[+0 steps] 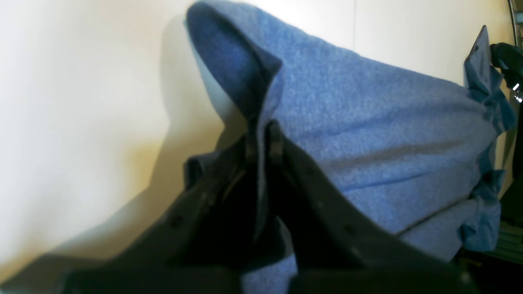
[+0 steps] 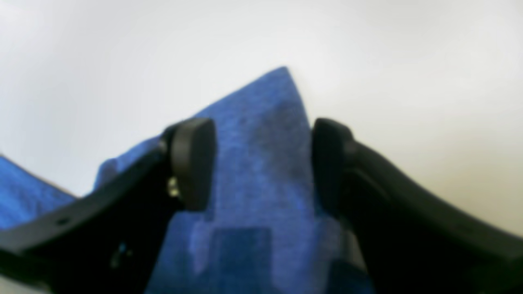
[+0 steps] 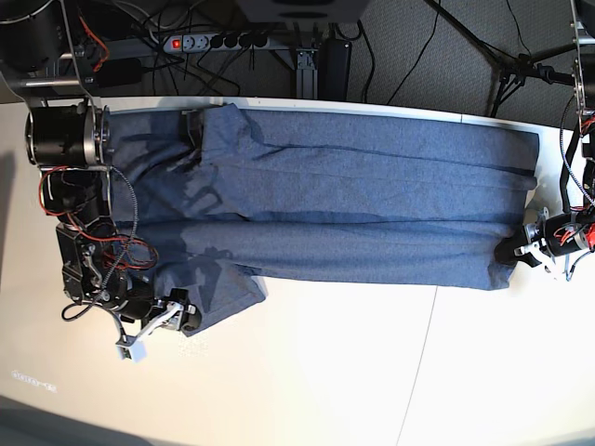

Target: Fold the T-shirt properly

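The slate-blue T-shirt [image 3: 353, 204] lies stretched lengthwise across the white table [image 3: 325, 372], in long folds with its plain side up. At its right end my left gripper [image 3: 518, 253] is shut on the edge; in the left wrist view the gripper [image 1: 263, 136] pinches a ridge of the T-shirt [image 1: 367, 122] lifted off the table. At the shirt's near-left corner my right gripper [image 3: 183, 314] stands open. In the right wrist view its jaws [image 2: 263, 163] are wide apart astride a pointed flap of the T-shirt [image 2: 261, 122].
The right arm's motors and red wiring [image 3: 74, 214] crowd the table's left edge. A power strip [image 3: 214, 42], cables and stands sit behind the far edge. Bare white tabletop stretches in front of the shirt.
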Robot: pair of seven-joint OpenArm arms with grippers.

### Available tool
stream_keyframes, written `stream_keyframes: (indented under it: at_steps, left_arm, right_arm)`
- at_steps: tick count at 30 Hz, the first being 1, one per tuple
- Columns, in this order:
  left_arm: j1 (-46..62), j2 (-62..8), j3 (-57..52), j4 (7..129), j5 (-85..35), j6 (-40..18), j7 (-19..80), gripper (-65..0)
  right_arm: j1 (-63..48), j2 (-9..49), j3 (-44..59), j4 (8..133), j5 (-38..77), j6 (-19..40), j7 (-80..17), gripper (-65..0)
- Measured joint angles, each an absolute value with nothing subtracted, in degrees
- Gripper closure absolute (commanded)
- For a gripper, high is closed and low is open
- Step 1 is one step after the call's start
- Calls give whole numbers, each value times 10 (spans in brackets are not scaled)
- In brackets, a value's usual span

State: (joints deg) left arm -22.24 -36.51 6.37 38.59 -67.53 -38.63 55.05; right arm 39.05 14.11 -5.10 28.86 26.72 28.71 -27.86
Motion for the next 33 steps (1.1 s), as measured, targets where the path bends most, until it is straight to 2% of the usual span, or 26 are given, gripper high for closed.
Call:
stream_keyframes:
  at_steps: [6, 8, 11, 14, 18, 24, 28, 33]
  left_arm:
    - [-222, -365, 64, 386, -675, -386, 550, 0]
    - [-222, -365, 64, 386, -675, -386, 550, 0]
    - [-222, -365, 64, 386, -675, -386, 550, 0]
    - [-222, -365, 64, 386, -675, -386, 550, 0]
    - [-222, -365, 64, 386, -675, -386, 550, 0]
    - [-224, -365, 64, 386, -676, -386, 550, 0]
    - [-224, -365, 64, 386, -675, -386, 550, 0]
    - [-224, -366, 64, 386, -674, -386, 550, 0]
  right_arm:
    - [392, 122, -51, 289, 244, 288, -276, -385]
    - [392, 119, -51, 289, 243, 288, -275, -362]
    - [392, 119, -51, 289, 219, 288, -272, -223]
    - [392, 119, -51, 288, 183, 289, -245, 0]
    - [388, 119, -51, 289, 154, 290, -218, 0]
    - [382, 119, -51, 328, 145, 292, -237, 0]
    - [350, 126, -54, 416, 183, 294, -295, 0]
    - [280, 161, -55, 583, 224, 300, -321, 0]
